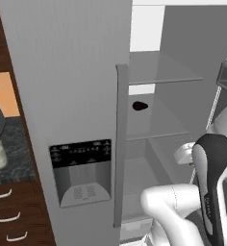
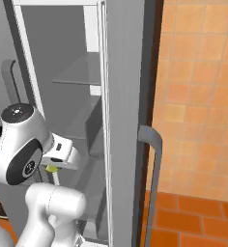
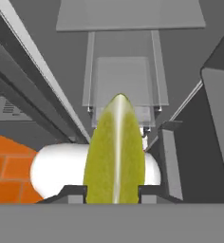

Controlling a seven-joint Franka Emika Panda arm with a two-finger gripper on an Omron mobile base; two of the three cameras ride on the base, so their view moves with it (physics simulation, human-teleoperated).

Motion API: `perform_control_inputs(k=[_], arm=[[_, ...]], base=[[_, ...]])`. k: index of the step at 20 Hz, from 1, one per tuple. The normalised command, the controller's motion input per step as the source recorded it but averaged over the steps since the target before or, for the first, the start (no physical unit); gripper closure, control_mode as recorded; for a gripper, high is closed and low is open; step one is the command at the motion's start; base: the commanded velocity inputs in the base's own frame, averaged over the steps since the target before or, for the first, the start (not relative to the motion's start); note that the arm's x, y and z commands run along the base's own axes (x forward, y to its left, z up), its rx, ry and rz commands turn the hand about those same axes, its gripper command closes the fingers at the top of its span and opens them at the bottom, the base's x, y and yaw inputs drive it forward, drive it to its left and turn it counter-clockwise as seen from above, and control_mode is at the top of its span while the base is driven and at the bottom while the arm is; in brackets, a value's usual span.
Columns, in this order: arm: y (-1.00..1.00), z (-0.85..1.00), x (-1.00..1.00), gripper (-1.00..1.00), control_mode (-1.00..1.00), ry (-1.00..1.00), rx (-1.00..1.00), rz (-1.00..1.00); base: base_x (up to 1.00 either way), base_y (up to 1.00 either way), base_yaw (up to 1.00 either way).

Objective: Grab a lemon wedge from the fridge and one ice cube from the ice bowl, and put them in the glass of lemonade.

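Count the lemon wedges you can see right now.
1. The lemon wedge sits clamped between the fingertips of the gripper, in front of the open fridge. More may be hidden behind the doors or the arm.

free: open fridge (image 1: 77, 72) interior | blocking: shelves (image 1: 161, 72), open right door (image 2: 125, 120), black lump (image 1: 140, 105)

lemon wedge (image 3: 115, 152) between end effector (image 3: 112, 193) fingers

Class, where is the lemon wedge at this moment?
The lemon wedge is clamped between the fingers of the hand, in front of the open fridge; in the right base view it peeks out yellow-green under the wrist.
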Motion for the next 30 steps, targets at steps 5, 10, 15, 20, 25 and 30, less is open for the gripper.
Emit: perform_control_inputs(k=[5, 10, 15, 20, 25, 30], arm=[[0.00, 0.00, 0.00, 1.00, 1.00, 0.00, 0.00, 0.00], [0.00, 0.00, 0.00, 1.00, 1.00, 0.00, 0.00, 0.00], [0.00, 0.00, 0.00, 1.00, 1.00, 0.00, 0.00, 0.00], [0.00, 0.00, 0.00, 1.00, 1.00, 0.00, 0.00, 0.00], [0.00, 0.00, 0.00, 1.00, 1.00, 0.00, 0.00, 0.00], [0.00, 0.00, 0.00, 1.00, 1.00, 0.00, 0.00, 0.00]], base=[[-0.34, 1.00, -0.01], [0.04, 1.00, -0.02], [0.09, 1.00, -0.03], [0.31, 1.00, -0.05], [0.76, 0.70, -0.01], [0.64, 0.06, -0.02]])
